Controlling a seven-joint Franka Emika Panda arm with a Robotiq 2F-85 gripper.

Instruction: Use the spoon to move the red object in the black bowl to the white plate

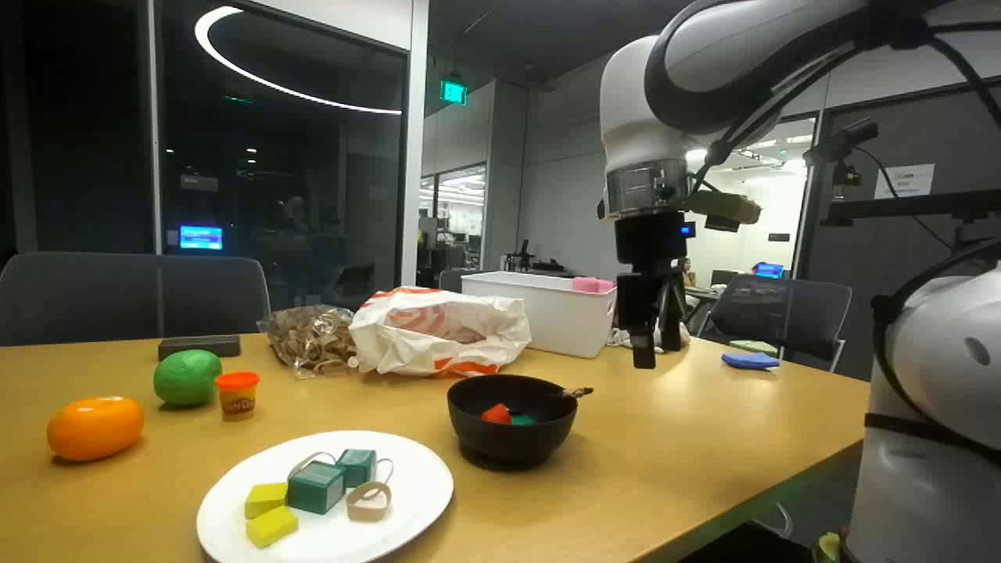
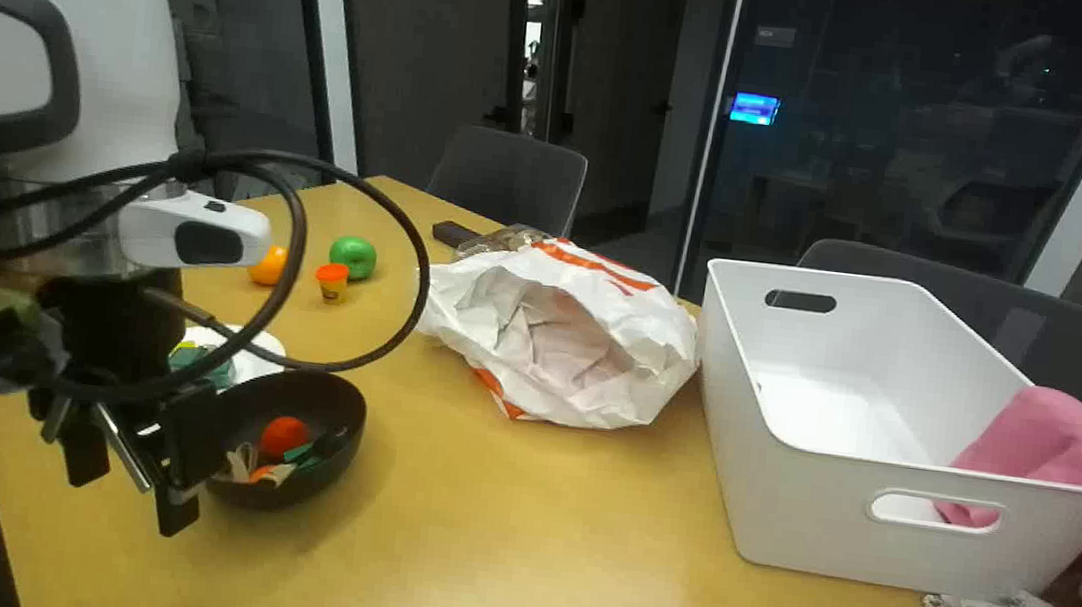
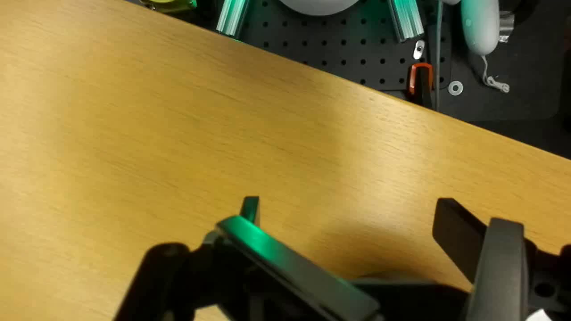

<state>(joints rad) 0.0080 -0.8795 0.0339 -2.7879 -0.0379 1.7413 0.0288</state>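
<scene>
The black bowl [image 1: 512,434] stands on the table beside the white plate [image 1: 422,485]; both also show in an exterior view as bowl [image 2: 340,443] and plate [image 2: 257,370]. The red object [image 1: 496,414] lies inside the bowl with teal and pale pieces, and shows there too [image 2: 284,437]. A thin brown end [image 1: 579,392] sticks out over the bowl's rim, perhaps the spoon's handle; the rest is hidden. My gripper [image 1: 657,350] is above the table beside the bowl, fingers downward. In the wrist view my gripper [image 3: 350,214] is open, with bare table between the fingertips.
The plate holds teal blocks [image 1: 316,488], yellow blocks [image 1: 271,525] and a beige loop piece [image 1: 368,500]. An orange fruit [image 1: 95,428], green fruit [image 1: 188,378] and Play-Doh tub [image 1: 237,396] stand beyond. A white bag [image 1: 442,332] and white bin [image 2: 743,486] stand behind the bowl.
</scene>
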